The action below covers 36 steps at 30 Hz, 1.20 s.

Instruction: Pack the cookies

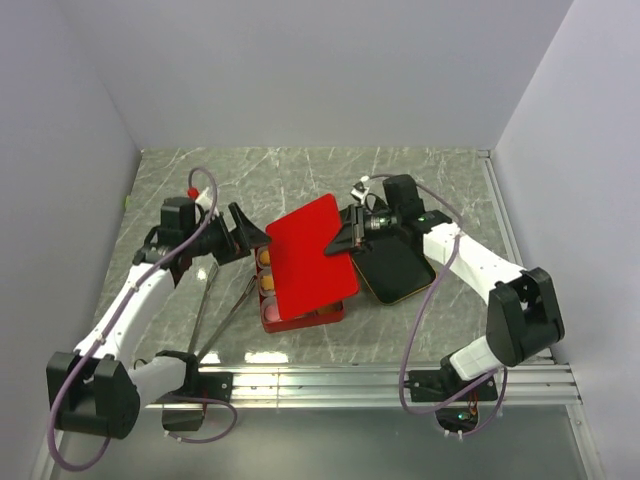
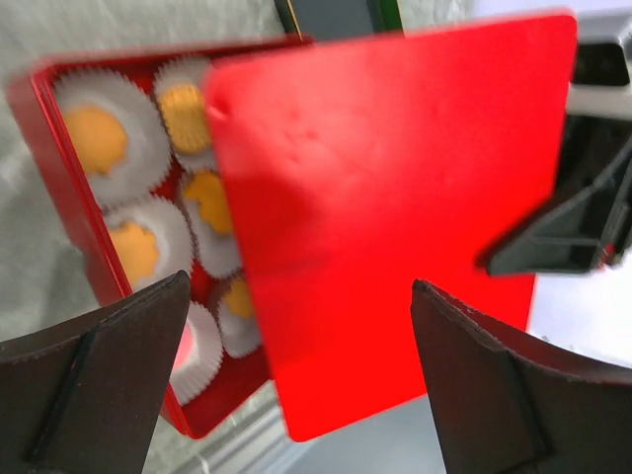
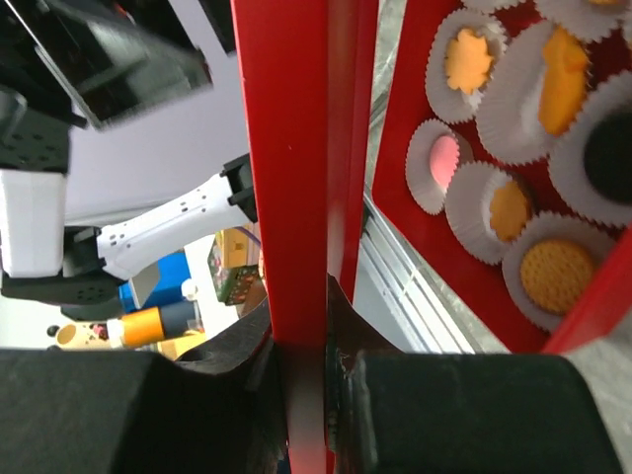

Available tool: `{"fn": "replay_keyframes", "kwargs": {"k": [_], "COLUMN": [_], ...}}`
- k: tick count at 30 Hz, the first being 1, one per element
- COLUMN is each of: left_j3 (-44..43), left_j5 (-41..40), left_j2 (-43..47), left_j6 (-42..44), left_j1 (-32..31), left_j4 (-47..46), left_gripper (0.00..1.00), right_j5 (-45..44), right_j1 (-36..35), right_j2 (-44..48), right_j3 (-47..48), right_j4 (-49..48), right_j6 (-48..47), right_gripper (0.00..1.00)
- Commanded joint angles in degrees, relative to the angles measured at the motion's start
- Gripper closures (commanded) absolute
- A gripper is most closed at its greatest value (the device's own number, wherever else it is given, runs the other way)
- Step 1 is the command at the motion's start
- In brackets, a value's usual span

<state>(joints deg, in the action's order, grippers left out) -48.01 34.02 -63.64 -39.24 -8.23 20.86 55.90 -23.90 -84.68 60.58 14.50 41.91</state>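
A red tin [image 1: 300, 320] holds the cookies [image 2: 94, 138], each in a white paper cup. Most are orange [image 3: 469, 59] and one is pink [image 3: 446, 155]. My right gripper [image 1: 345, 235] is shut on the edge of the red lid [image 1: 310, 255] and holds it tilted over the tin, hiding most of the tin from above. The right wrist view shows the lid [image 3: 291, 148] edge-on, pinched between the fingers [image 3: 331, 296]. My left gripper [image 1: 250, 235] is open and empty at the tin's left end. In the left wrist view the lid [image 2: 385, 197] lies beyond the open gripper [image 2: 296, 286].
A black tray with a gold rim [image 1: 395, 265] lies just right of the tin, under the right wrist. Metal tongs [image 1: 205, 305] lie on the table left of the tin. White walls enclose the marble table on three sides; a metal rail [image 1: 380, 385] runs along the near edge.
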Motion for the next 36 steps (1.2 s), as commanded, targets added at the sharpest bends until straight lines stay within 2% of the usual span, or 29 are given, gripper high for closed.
{"fn": "replay_keyframes", "kwargs": {"k": [1,8,16,21,36], "left_j3": [4.7,8.8,11.6,12.1,13.6], "left_j5": [5.2,3.3,1.4,1.1,2.2], "left_j2": [4.1,4.3,0.3,-3.2,-5.4], "left_j6": [-3.8,-0.1,2.6,2.1,1.2], "left_j1": [0.2,0.2,0.2,0.2,0.2], "left_j4": [-7.9,-5.1,-5.4,-6.9,-10.3], "left_gripper": [0.01,0.01,0.01,0.01,0.01], "right_j5": [-0.8,0.2,1.9,2.6,2.5], "right_j1": [-0.9,-1.0,-1.1,-1.1,-1.8], "right_j2": [-1.6,-5.7,-10.0,-12.2,-14.0], "right_j3": [-1.3,-5.2,-8.0,-9.2,-13.7], "right_j4": [-11.3,-24.6,-32.5,-33.0,-30.7], "right_j6": [3.8,12.5,17.3,16.7,12.8], "right_gripper": [1.00,1.00,1.00,1.00,0.98]}}
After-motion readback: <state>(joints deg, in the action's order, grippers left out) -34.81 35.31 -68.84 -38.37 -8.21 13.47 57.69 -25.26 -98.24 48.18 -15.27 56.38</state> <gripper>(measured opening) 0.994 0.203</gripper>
